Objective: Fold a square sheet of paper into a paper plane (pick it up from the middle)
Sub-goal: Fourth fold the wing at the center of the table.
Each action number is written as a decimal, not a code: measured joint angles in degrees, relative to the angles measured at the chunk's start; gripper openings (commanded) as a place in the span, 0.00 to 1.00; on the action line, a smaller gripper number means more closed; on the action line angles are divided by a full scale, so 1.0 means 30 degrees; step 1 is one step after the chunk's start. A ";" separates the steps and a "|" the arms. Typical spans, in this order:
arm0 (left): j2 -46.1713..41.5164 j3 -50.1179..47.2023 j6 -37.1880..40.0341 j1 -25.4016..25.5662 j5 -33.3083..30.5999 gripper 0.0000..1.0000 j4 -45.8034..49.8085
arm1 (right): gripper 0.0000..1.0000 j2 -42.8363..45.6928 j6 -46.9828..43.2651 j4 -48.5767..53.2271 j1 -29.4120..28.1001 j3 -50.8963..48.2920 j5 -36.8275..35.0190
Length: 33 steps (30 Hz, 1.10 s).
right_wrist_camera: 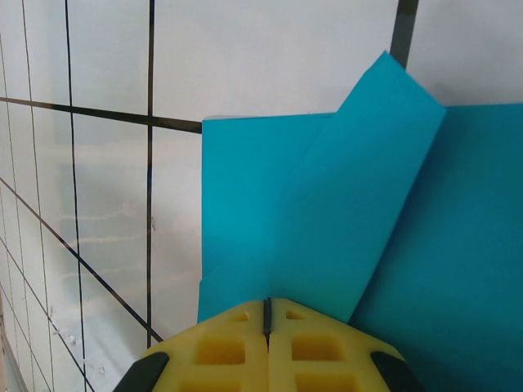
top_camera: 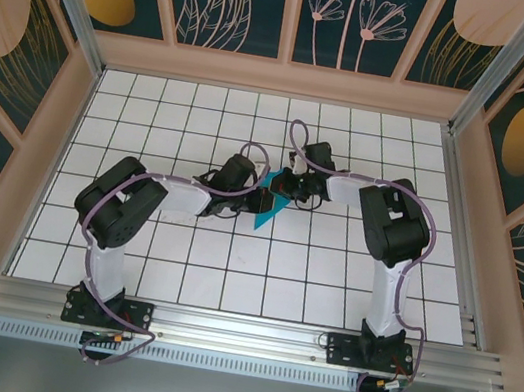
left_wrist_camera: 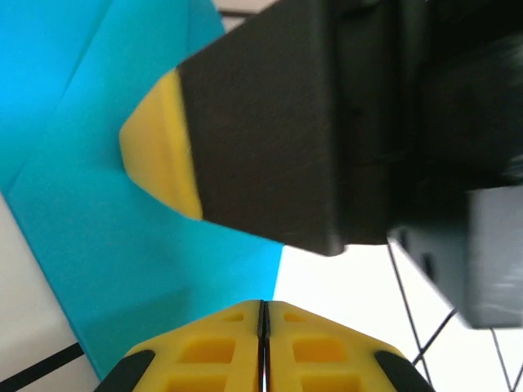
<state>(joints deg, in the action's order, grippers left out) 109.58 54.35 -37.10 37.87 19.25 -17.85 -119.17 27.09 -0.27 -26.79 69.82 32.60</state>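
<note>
The teal sheet of paper (top_camera: 264,212), creased into layers, is lying at the middle of the gridded desk (top_camera: 179,263), between both hands. The left hand (left_wrist_camera: 263,314) is closing at its edge, the right hand (right_wrist_camera: 267,306) shut over its folds. Whether paper is being pinched cannot be told.

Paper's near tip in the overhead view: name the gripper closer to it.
Left, narrowly. The left gripper sits just beyond the near tip of the paper, at its left edge; the right gripper is at its far right end.
</note>
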 measured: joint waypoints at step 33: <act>-0.2069 -0.3344 0.2798 0.0692 0.0204 0.00 0.0801 | 0.05 -0.0087 0.0015 0.0007 0.0058 0.0015 0.0102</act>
<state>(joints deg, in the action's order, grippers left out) 103.37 44.31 -28.71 39.94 19.86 -15.44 -119.44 27.14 -0.25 -26.61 69.87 32.91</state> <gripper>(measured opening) 0.066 0.052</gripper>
